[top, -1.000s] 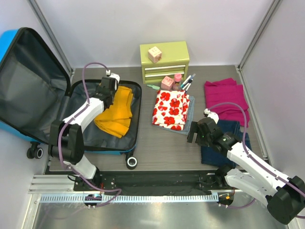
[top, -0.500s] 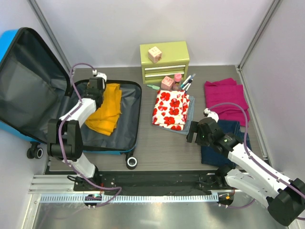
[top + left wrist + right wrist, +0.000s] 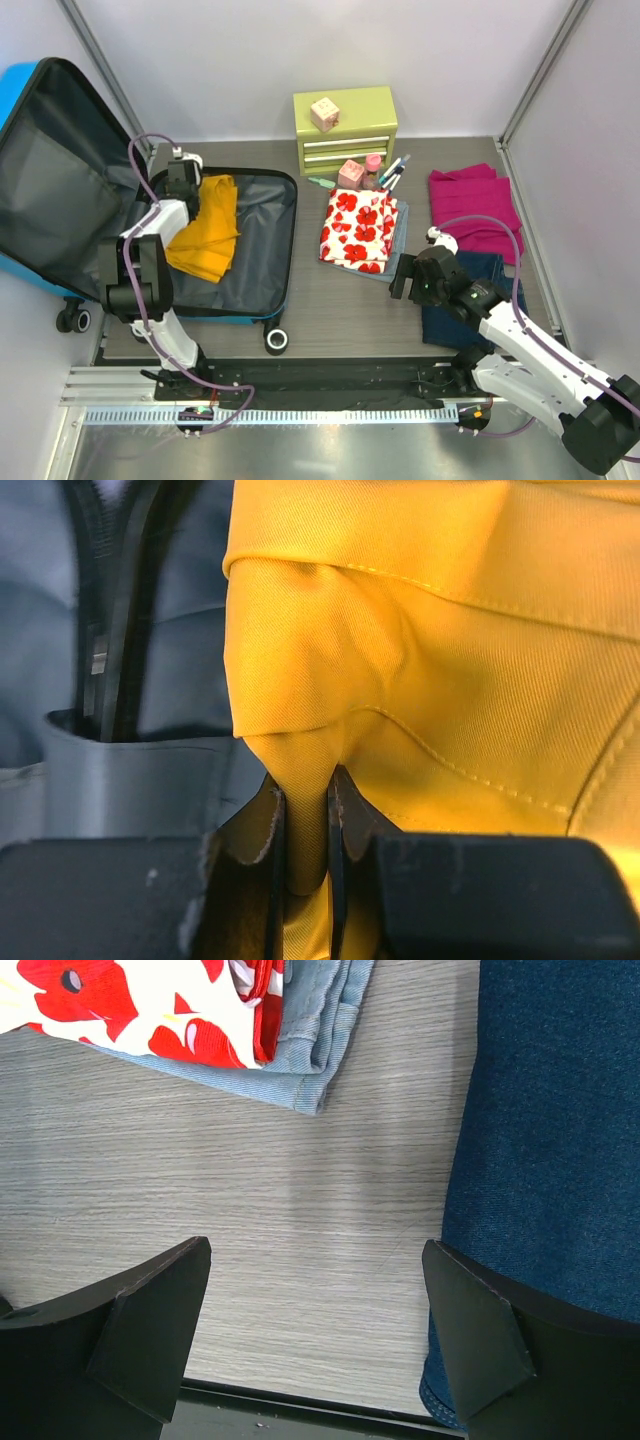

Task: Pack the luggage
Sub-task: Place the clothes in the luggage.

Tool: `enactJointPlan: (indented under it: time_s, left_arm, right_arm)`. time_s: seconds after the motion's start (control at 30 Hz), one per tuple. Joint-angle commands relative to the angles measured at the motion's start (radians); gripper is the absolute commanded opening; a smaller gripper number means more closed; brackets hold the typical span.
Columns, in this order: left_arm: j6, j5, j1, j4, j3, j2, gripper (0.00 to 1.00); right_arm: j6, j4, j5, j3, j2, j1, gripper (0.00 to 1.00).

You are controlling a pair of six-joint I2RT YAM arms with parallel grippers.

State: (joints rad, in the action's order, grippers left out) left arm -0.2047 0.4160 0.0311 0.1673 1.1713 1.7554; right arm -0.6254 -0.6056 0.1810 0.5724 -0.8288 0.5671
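**packrat_77:** what actually changed vs a second ago? looks near identical to me

**yam_watcher:** watch the left gripper (image 3: 303, 780). It was over the middle of the flat half of the large bright blue hard-shell suitcase (image 3: 268, 235). Now it's swung toward 9 o'clock, up by the hinge side, and it dragged the folded mustard-yellow cloth (image 3: 205, 235) along with it. The jaws are pressed nearly together, pinching a fold of that cloth.

The right gripper (image 3: 315, 1250) barely shifted. It's spread wide with nothing in it, hovering over the grey wood-grain table (image 3: 340, 300) between the red-and-white flowered cloth (image 3: 358, 228) and the dark blue denim piece (image 3: 560, 1140).

**packrat_77:** and how's the suitcase itself lying?

**yam_watcher:** hasn't budged. It sits at the 9 o'clock side of the table, split open. The bottom half lies flat with the grey lining up. Its long axis runs 12 to 6, with the black wheels (image 3: 277, 340) at the 6 o'clock end. The lid stands tilted out toward 9–10 o'clock. The yellow cloth lies inside the flat half along its 9 o'clock edge, its long side also roughly 12 to 6.
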Motion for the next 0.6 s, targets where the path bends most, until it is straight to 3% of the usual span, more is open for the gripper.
enactJointPlan:
  time_s: [0.0, 0.13, 0.2, 0.23, 0.33, 0.43, 0.57]
  left_arm:
    - [0.024, 0.000, 0.095, -0.041, 0.042, -0.017, 0.00]
    - [0.033, -0.039, 0.105, -0.020, 0.063, 0.006, 0.00]
    - [0.040, -0.042, 0.105, 0.017, 0.102, 0.038, 0.13]
    - [0.042, -0.042, 0.105, 0.023, 0.113, 0.045, 0.36]
    - [0.073, -0.026, 0.107, 0.041, 0.137, 0.052, 0.89]
    - [0.109, 0.026, 0.105, 0.032, 0.145, 0.007, 1.00]
    - [0.172, 0.055, 0.104, 0.034, 0.140, -0.072, 1.00]
  right_arm:
    - [0.021, 0.033, -0.006, 0.000, 0.016, -0.001, 0.93]
    - [0.021, 0.035, -0.011, 0.001, 0.013, -0.001, 0.93]
    - [0.023, 0.035, -0.012, 0.000, 0.011, -0.001, 0.93]
    - [0.023, 0.033, -0.014, 0.000, 0.013, -0.001, 0.93]
    - [0.024, 0.033, -0.012, 0.000, 0.010, -0.001, 0.93]
    - [0.027, 0.035, -0.014, 0.001, 0.003, -0.001, 0.93]
    - [0.026, 0.035, -0.017, 0.001, 0.010, -0.001, 0.93]
